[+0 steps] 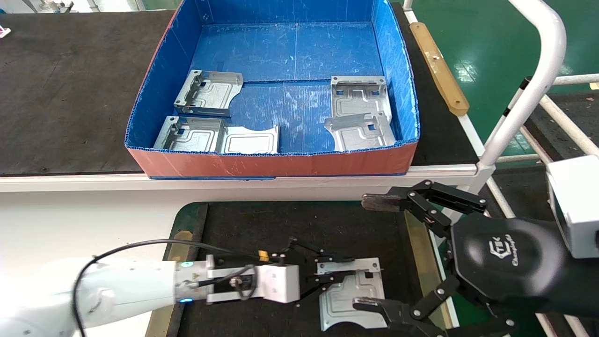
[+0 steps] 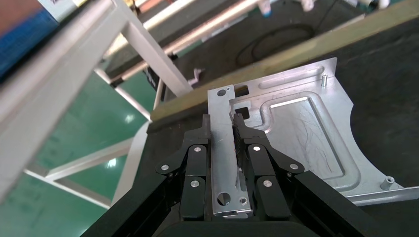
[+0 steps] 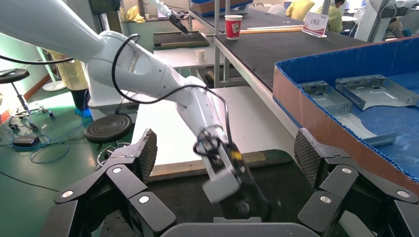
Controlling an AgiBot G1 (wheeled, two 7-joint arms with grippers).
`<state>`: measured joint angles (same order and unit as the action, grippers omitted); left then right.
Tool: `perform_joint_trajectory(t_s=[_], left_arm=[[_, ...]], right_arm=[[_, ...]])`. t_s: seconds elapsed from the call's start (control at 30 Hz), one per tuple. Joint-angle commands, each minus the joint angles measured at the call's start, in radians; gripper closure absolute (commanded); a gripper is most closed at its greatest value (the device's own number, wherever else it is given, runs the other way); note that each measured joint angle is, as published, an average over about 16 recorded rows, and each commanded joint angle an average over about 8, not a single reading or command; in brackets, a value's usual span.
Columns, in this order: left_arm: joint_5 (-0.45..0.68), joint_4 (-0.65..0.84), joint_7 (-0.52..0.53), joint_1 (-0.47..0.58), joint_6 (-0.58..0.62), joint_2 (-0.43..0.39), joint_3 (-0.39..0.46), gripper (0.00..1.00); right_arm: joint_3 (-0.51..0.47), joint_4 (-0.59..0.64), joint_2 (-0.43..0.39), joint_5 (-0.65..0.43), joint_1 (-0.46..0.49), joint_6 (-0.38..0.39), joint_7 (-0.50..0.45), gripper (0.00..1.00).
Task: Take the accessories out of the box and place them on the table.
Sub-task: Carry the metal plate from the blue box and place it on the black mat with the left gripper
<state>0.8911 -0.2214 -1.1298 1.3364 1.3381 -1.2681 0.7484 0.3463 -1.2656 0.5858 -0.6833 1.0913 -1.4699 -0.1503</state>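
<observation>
my left pincer [image 1: 334, 276] pinching plate [image 1: 351, 299] rim, desk [image 1: 262, 224] right edge | right pincer [image 1: 372, 252] spread, near | risk: plate drags on release

Box [image 1: 154, 89]: blue inside, white scuff marks; outside reddish-orange. Plates [image 1: 208, 91]: silver, dull shine; one on mat [image 1: 351, 292] same silver. Mat [image 1: 262, 229]: dark black-brown, brass-coloured strip at edge. Table frame [image 1: 70, 182]: white. Left gripper [image 1: 330, 277]: black fingers, white wrist block. Right gripper [image 1: 379, 255]: black, grey textured pads [image 3: 146, 153]. Floor [image 1: 486, 37]: glossy green.
</observation>
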Motion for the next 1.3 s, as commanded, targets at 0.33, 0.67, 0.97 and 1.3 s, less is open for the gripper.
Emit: perform_joint_trajectory(t_s=[0.33, 0.67, 0.97, 1.3], left_arm=[[0.003, 0.063, -0.067, 0.021, -0.218, -0.092, 0.008, 1.0], [-0.042, -0.047, -0.031, -0.004, -0.295, -0.094, 0.039, 1.0], [-0.07, -0.11, -0.034, -0.023, -0.312, -0.095, 0.093, 1.0], [-0.105, -0.16, -0.044, -0.024, -0.357, -0.096, 0.164, 0.98]], right_arm=[[0.0, 0.0, 0.0, 0.0, 0.0, 0.0, 0.0, 0.0], [0.0, 0.0, 0.0, 0.0, 0.0, 0.0, 0.0, 0.0], [0.0, 0.0, 0.0, 0.0, 0.0, 0.0, 0.0, 0.0], [0.001, 0.0, 0.0, 0.0, 0.0, 0.0, 0.0, 0.0]])
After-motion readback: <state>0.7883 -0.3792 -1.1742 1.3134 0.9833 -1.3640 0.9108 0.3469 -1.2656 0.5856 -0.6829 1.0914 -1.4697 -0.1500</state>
